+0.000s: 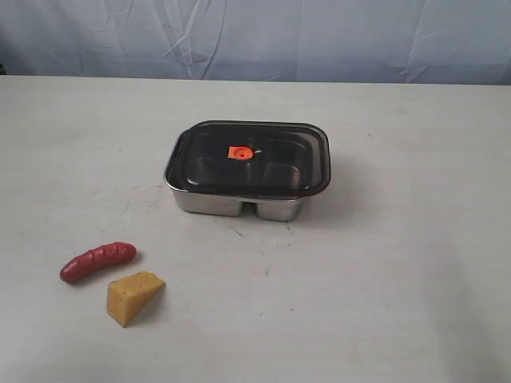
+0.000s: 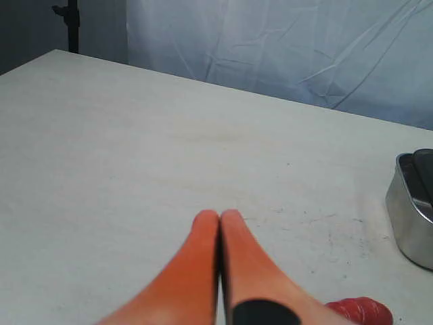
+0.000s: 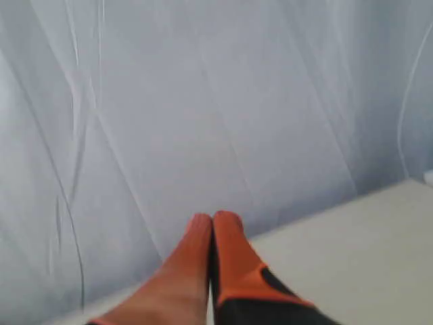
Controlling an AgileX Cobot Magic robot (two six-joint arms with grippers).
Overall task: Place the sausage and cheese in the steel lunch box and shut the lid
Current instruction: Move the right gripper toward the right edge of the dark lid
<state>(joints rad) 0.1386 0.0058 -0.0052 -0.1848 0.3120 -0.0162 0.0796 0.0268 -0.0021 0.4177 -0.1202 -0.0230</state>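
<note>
Desk: pale and scuffed. We see it fill the exterior view up to a wrinkled blue-grey backdrop cloth along the top edge.

Steel lunch box: just above the centre of the frame, standing level. The lid lies on top and covers both compartments, with its orange tab near the middle. Through the smoky lid we make out a divider but nothing more of the inside.

Sausage: lower left, flat on the desk, well apart from the box, with bare desk between them.

Cheese: just below and right of the sausage, near it but apart.

Left pincer: orange fingers pressed together, gripping nothing. Its camera also shows one end of the sausage and a corner of the box.

Right pincer: fingers closed tip to tip and empty, facing the backdrop cloth and a strip of desk.

Dark stand: we note it beyond the far desk corner in the left wrist view.
</note>
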